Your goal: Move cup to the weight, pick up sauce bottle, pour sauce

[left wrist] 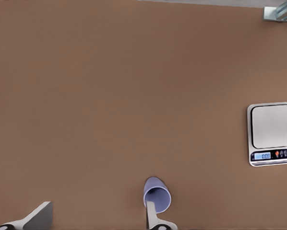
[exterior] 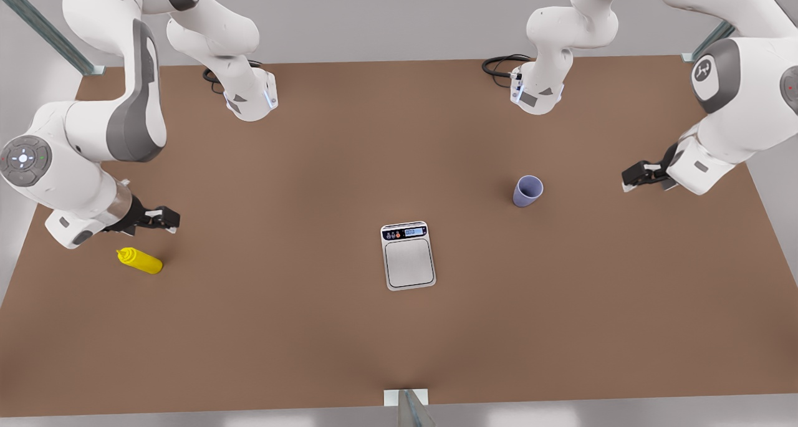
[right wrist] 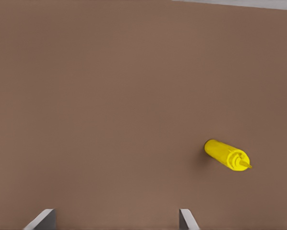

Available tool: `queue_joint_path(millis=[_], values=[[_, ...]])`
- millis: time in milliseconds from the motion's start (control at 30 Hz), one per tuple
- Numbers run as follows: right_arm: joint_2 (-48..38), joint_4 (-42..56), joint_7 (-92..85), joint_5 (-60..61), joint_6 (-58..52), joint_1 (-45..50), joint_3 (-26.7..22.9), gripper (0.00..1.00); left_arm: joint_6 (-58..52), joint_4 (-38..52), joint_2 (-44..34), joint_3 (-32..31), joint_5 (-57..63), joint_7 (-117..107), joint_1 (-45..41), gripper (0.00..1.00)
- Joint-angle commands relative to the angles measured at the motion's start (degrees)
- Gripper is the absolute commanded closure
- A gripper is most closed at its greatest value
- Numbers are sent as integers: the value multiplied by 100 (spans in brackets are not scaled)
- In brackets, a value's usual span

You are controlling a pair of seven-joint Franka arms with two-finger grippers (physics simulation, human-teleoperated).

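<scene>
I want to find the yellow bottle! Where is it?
The sauce bottle stands upright on the brown table at the front view's left, just below the right pincer and far from the weight.

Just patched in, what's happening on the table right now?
Nothing is gripped yet. The left gripper hangs open near the cup, which stands apart from the weight. The right gripper hangs open beside the sauce bottle, which stands upright on the table. The weight's plate is bare.
</scene>
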Motion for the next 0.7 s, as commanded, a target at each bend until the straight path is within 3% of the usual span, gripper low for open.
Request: queue_joint_path(millis=[0, 267, 333, 433, 533, 667], values=[[1, 0, 2, -2, -3, 1, 0, 0, 1, 0, 1, 0, -5, -1, 9, 0], [54, -61, -6, -2, -3, -52, -9, 0, -34, -597, -157, -8, -5, -19, -114, 0], [71, -70, -6, -2, -3, -52, -9, 0, 694, -1783, -833, -8, -5, -19, -149, 0], [133, -70, -15, -10, 6, -61, -9, 0, 669, -1960, -851, -8, -5, -19, -228, 0], [177, -70, -50, -10, 15, -114, -17, 0, 1248, -3023, -1212, -8, 13, -28, -404, 0], [238, -61, -68, -45, 32, -192, -17, 0, 1864, -3753, -1300, -17, 13, -204, -554, 0]])
